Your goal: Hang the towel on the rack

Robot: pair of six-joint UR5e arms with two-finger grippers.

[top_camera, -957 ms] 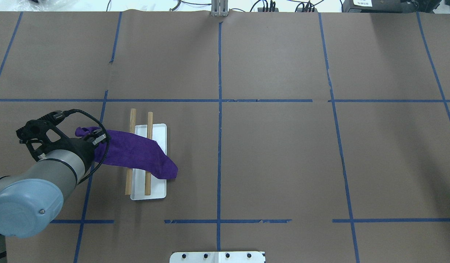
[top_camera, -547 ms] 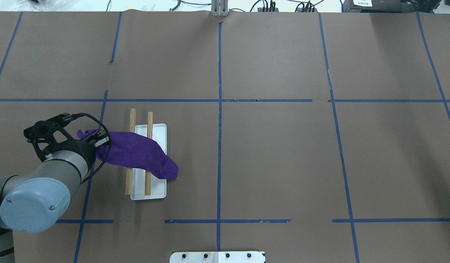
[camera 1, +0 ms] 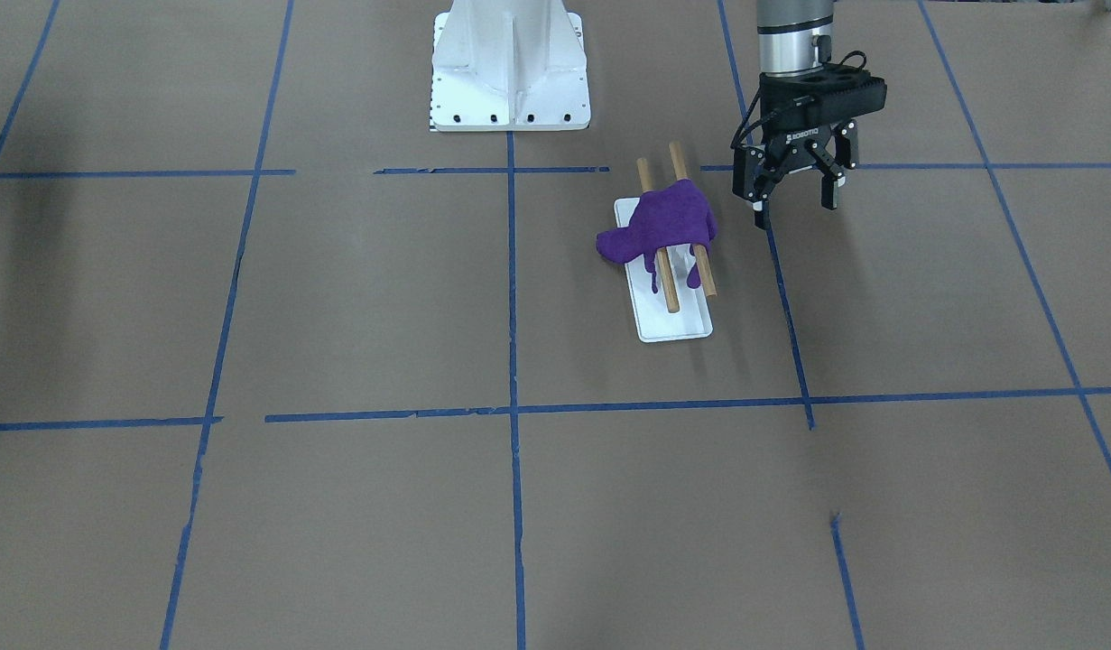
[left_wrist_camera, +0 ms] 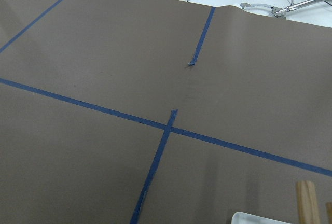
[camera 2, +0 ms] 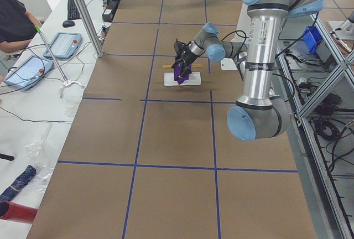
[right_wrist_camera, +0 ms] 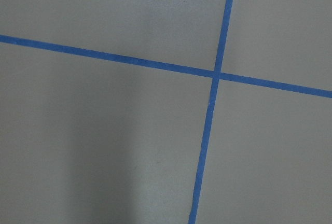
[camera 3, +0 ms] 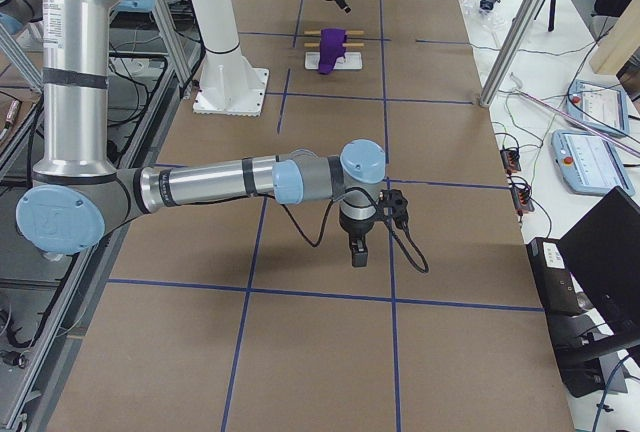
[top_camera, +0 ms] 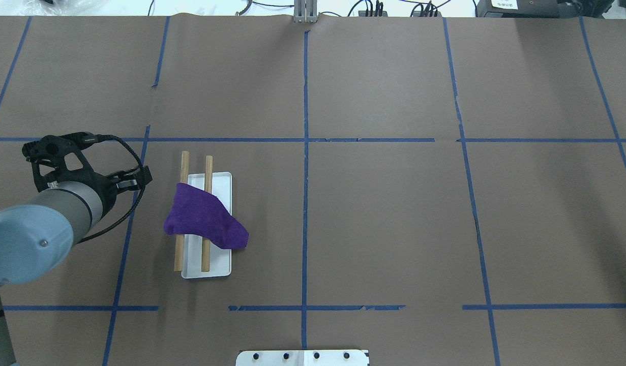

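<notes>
The purple towel (top_camera: 203,221) hangs across both wooden dowels of the rack (top_camera: 181,168), with its ends drooping over the white base (top_camera: 224,264). In the front view the towel (camera 1: 663,221) covers the middle of the dowels (camera 1: 668,291). My left gripper (camera 1: 794,206) is open and empty, raised beside the rack and apart from the towel. In the overhead view it (top_camera: 136,180) is to the left of the rack. My right gripper (camera 3: 357,252) shows clearly only in the exterior right view, far from the rack. It is open.
The large white bolted pedestal (camera 1: 510,63) stands behind the rack, at the robot's side of the table. Brown paper with blue tape lines (top_camera: 305,140) covers the table. The left wrist view shows a dowel tip (left_wrist_camera: 307,200) at its lower right.
My left gripper has let go of the towel and drawn back to the left. The towel's held end has dropped onto the left dowel.
</notes>
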